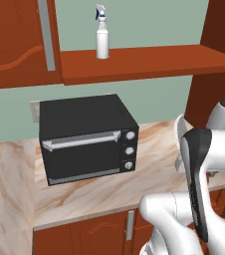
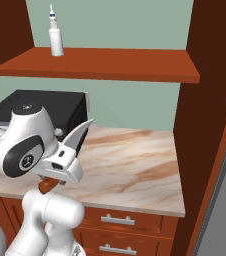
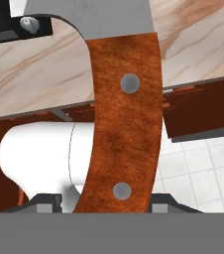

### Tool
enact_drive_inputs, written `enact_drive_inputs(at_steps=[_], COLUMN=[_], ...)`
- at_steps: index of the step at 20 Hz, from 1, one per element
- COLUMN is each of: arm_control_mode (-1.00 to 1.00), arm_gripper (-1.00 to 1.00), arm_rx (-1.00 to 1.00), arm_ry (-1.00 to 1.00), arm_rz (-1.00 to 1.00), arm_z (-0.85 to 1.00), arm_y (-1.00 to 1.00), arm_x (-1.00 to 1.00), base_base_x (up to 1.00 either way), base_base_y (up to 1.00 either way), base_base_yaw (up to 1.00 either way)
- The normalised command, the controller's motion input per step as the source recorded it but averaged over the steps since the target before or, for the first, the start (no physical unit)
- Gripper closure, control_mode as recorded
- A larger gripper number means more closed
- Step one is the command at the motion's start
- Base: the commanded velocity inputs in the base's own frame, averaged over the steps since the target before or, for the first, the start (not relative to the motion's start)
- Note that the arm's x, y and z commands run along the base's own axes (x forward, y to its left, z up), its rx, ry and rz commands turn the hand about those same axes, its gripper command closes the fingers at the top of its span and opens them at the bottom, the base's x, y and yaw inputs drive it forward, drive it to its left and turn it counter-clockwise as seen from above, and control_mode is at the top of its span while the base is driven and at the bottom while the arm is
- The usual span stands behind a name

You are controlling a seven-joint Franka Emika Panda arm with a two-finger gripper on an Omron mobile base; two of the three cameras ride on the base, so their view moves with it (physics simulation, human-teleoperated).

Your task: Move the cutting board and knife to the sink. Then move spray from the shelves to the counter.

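Desk (image 2: 135, 160): beige marble slab, running from the black oven (image 1: 87, 139) to the tall cabinet side on the right. No board and no sink on the stretch that both base views cover, so whether the board has reached the sink cannot be judged from here.

Shelf (image 2: 110, 65): reddish-brown plank above the desk. Spray (image 1: 102, 37) stands upright on it, near its left end, above the oven. Untouched as it stands; the second half of the task is not yet begun.

Arm: folded low in front of the desk edge, hand held just off the front of the slab.

Knife (image 3: 124, 134): in the hand view the reddish-brown handle with two rivets runs up the middle of the frame between the finger tips, grey blade at the top over the desk. In the right base view the pale blade sticks up and out from the hand and a bit of the handle shows beneath it.

Pincer (image 3: 101, 206): clenched on the knife handle, knife carried clear of the desk.

Judgement: knife step is midway, picked up but not yet delivered. Left to do: carry it to the sink, release, then fetch the spray down to the desk.
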Motion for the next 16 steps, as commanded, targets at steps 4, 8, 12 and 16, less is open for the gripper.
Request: enact_drive_inputs(at_steps=[4, 8, 12, 16], arm_control_mode=[-1.00, -1.00, -1.00, -1.00], arm_gripper=[1.00, 1.00, 1.00, 1.00], arm_rx=[-0.02, 0.00, 0.00, 0.00], arm_ry=[0.00, 0.00, 0.04, 0.00], arm_rz=[0.01, 0.01, 0.00, 0.00], arm_z=[0.34, 0.15, 0.13, 0.01], arm_y=[-0.01, -0.01, 0.00, 0.00], arm_x=[-0.02, -0.02, 0.00, 0.00], base_base_x=[0.00, 0.00, 0.00, 0.00], base_base_y=[0.00, 0.00, 0.00, 0.00], base_base_yaw=[0.00, 0.00, 0.00, 0.00])
